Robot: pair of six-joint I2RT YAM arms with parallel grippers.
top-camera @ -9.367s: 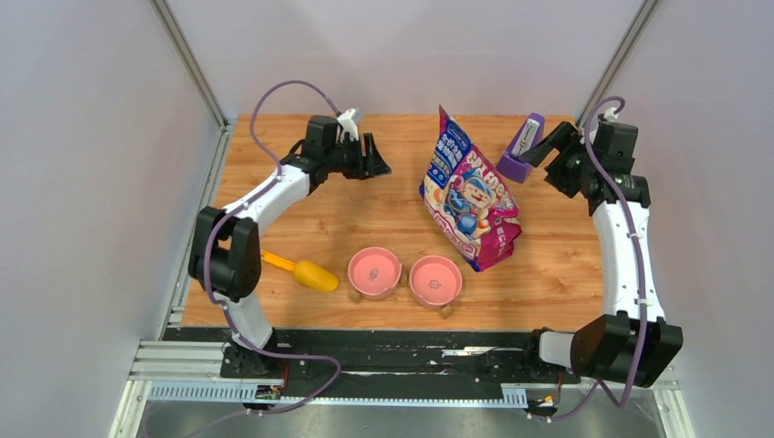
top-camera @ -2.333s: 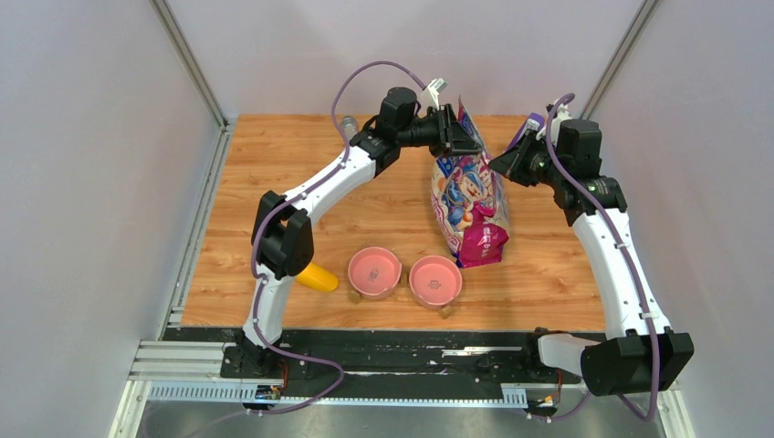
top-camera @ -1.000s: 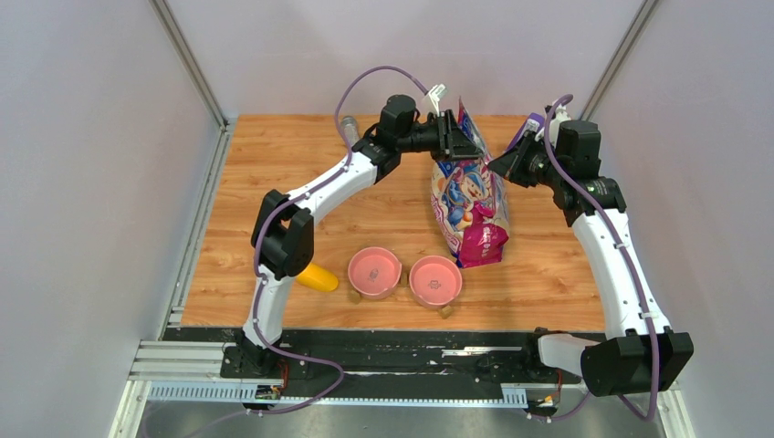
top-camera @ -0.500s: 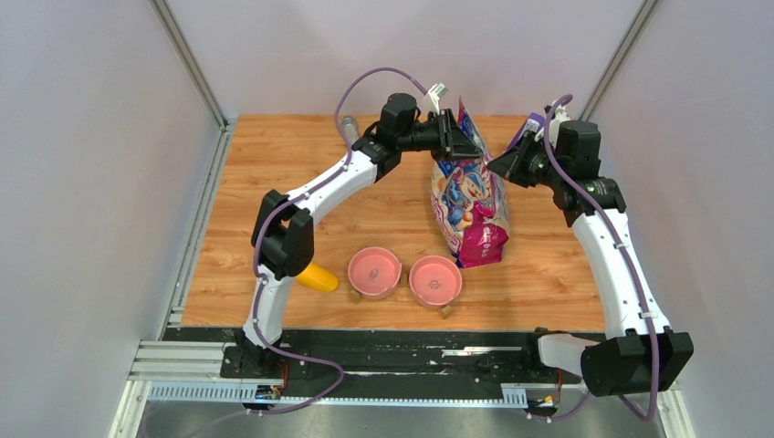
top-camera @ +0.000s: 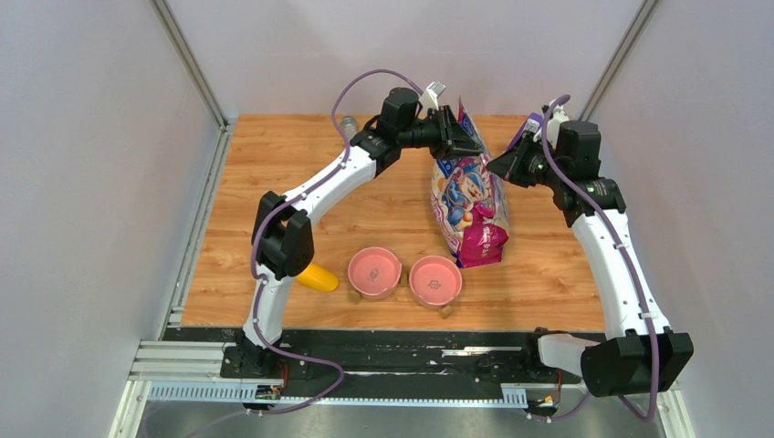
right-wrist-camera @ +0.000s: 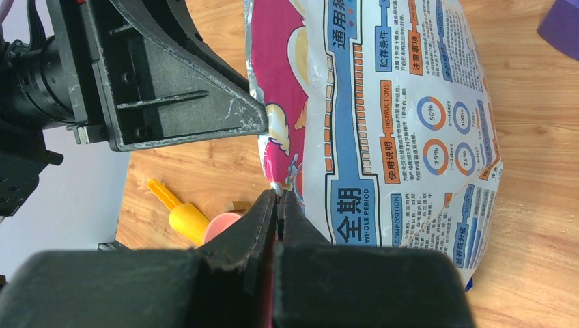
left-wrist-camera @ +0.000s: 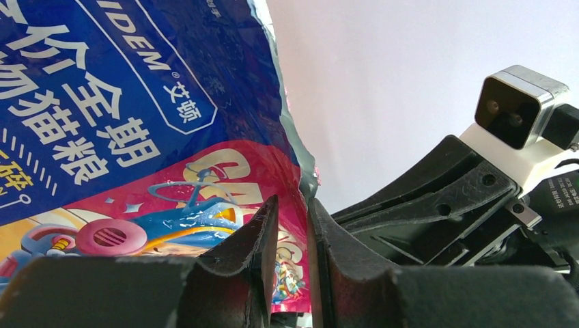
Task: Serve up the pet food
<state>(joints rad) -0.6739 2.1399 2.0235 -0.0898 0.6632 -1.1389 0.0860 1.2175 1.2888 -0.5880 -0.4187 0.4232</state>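
The glossy cat-food bag (top-camera: 468, 205) stands upright at the back middle of the table, with both grippers at its top. My left gripper (top-camera: 456, 137) is slightly open around the bag's top edge; in the left wrist view the bag (left-wrist-camera: 136, 123) runs between the nearly closed fingers of that gripper (left-wrist-camera: 293, 205). From the right, my right gripper (top-camera: 500, 164) pinches the same edge. In its wrist view it (right-wrist-camera: 278, 195) is shut tight on the bag (right-wrist-camera: 396, 123). The pet food is out of view.
Two pink bowls (top-camera: 374, 271) (top-camera: 435, 279) sit side by side near the front edge. A yellow scoop (top-camera: 318, 276) lies left of them, partly under the left arm. A purple object (top-camera: 534, 121) stands at the back right, a grey cylinder (top-camera: 348, 125) at the back left.
Much differs: the bag now stands upright and both grippers have moved to its top edge.
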